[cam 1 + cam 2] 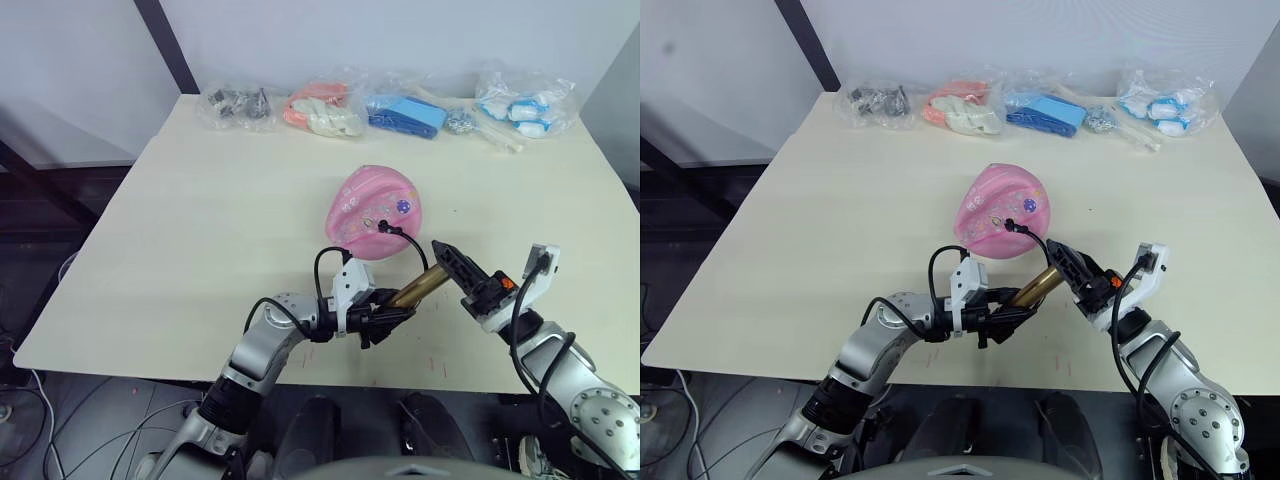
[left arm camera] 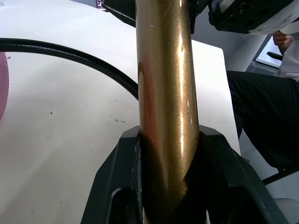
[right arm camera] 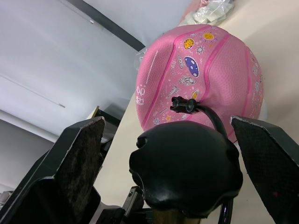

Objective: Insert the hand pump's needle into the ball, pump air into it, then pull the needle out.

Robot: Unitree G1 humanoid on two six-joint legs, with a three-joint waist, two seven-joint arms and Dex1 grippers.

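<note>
The needle (image 3: 179, 103) appears seated in the ball (image 1: 373, 212): its black fitting sits against the pink surface on the side facing the near edge of the bench (image 1: 180, 230), and the black hose (image 1: 412, 243) arcs from it back to the hand pump (image 1: 420, 286). The ball rests near the middle of the bench, slightly toward the right edge, and looks dented on top, so inflation is judged incomplete. The left claw (image 1: 392, 318) is pinched on the lower end of the gold barrel, holding the pump tilted above the near edge. The right claw (image 3: 180, 154) is spread, its two fingers standing apart on either side of the black handle knob (image 3: 185, 168) without visibly gripping it. Insertion is therefore judged done; pumping strokes and needle withdrawal remain. Along the far edge of the bench lie several clear bags: dark metal parts (image 1: 238, 104) toward the far left corner, orange and cream items (image 1: 322, 110), blue items (image 1: 405, 114), and blue-and-white items (image 1: 522, 108) toward the far right corner. All are well apart from the ball and obstruct nothing. A person's dark-clothed leg (image 2: 261, 116) is seen beyond the bench edge.
</note>
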